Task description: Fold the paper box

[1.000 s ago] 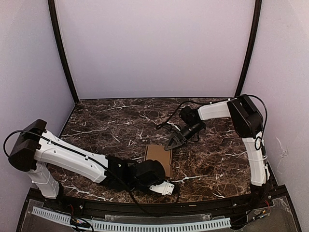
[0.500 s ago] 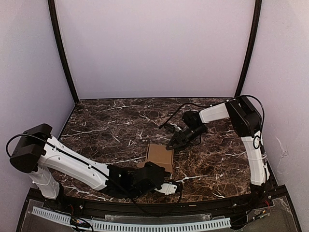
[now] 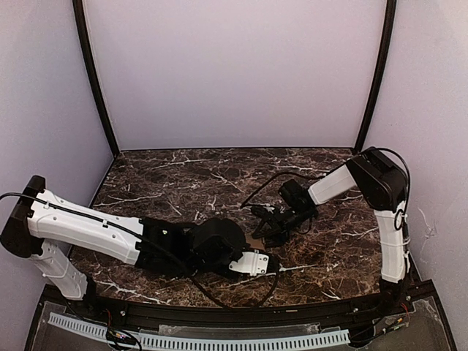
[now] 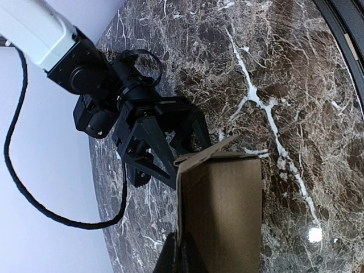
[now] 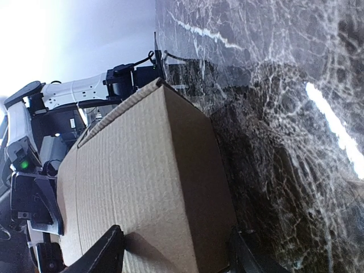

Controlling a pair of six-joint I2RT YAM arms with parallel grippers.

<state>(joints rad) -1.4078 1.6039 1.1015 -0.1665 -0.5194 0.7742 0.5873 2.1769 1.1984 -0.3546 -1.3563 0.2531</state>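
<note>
I'm mid-fold. The paper box [image 4: 222, 210] is opened into a sleeve and rests on the counter [image 3: 183, 183] right at my left claw [image 4: 179, 253], which is pinched tight on one cardboard wall. My right claw [image 5: 176, 250] stands wide, straddling the box end farthest from the left claw without gripping it. The box's long axis runs straight away from the left claw, with a loose flap at that far end. Next, I reckon, the right claw must press that flap inward while the left holds firm.
</note>
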